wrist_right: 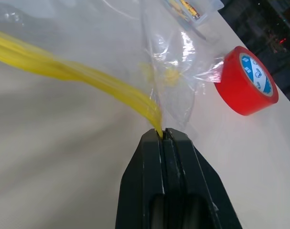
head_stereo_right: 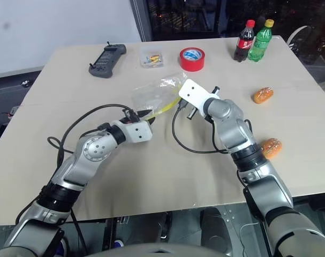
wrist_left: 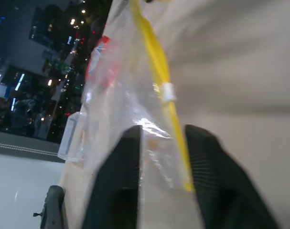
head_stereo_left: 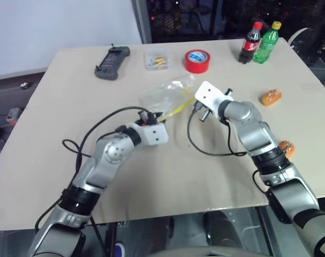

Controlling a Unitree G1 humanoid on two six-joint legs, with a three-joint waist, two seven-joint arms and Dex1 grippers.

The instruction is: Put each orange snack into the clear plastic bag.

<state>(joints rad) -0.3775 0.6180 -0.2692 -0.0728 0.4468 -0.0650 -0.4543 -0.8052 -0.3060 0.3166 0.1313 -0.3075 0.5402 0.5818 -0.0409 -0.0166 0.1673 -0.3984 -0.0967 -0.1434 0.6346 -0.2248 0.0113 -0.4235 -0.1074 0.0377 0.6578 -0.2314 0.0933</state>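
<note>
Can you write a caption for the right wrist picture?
Right gripper shut on clear plastic bag's yellow seal strip, beside red tape roll.

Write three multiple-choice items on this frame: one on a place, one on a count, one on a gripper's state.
1. Where do the snacks lie?
A. In the bag
B. On the table, right of the right arm
C. Beside the tape

2. How many bottles stand at the far edge?
A. One
B. Two
C. Three

3. What is the right gripper doing?
A. Hanging open over the table
B. Shut on a snack
C. Shut on the bag's yellow strip

Answers:
1 B: both snacks sit on the table, apart from the bag and the tape.
2 B: a dark bottle and a green bottle stand side by side.
3 C: the right gripper has its fingers together, with the yellow strip running in between them.
</note>
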